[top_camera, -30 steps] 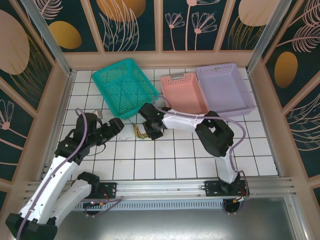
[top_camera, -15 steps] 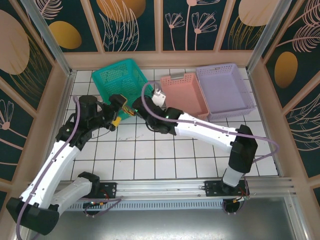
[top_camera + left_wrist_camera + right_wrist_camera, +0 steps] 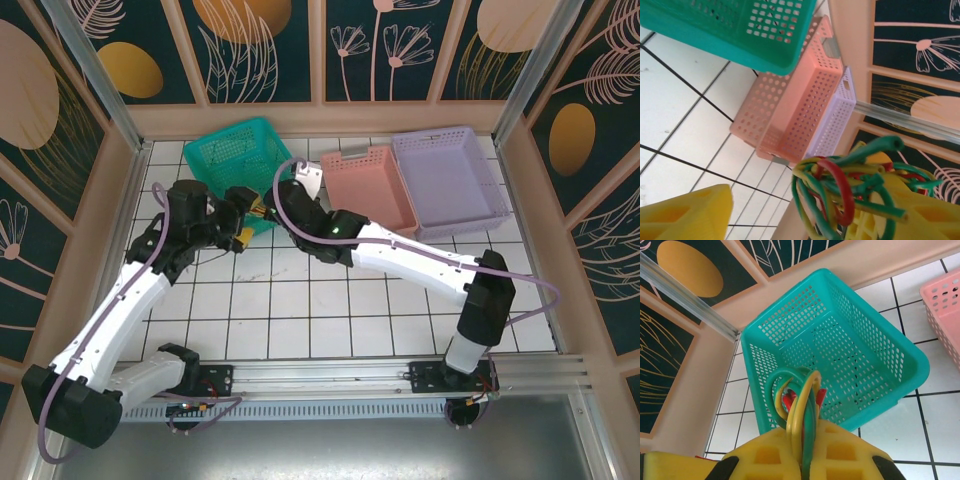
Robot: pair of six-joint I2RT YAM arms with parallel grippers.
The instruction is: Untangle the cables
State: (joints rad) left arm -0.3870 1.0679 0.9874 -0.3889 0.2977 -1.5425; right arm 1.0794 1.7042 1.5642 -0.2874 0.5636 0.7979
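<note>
The cables (image 3: 796,399) are a knot of yellow, green and red loops. My right gripper (image 3: 807,452) is shut on the cables, just in front of the teal basket (image 3: 840,335). In the top view the right gripper (image 3: 273,204) holds the cables (image 3: 258,211) above the basket's near corner. My left gripper (image 3: 243,216) faces it from the left. In the left wrist view the cables (image 3: 840,192) bunch at the right, with my left gripper (image 3: 800,212) open around them. One yellow finger (image 3: 685,215) stands well clear of them at the lower left.
The teal basket (image 3: 236,160) sits at the back left, turned at an angle on the tiles. A pink basket (image 3: 367,185) and a lilac basket (image 3: 450,178) lie side by side at the back right. Walls close in the white tiled floor (image 3: 330,310) on three sides.
The right arm stretched out and carried the cables off the floor, back and left to the teal basket's corner. The left gripper moved up and right to meet it.
</note>
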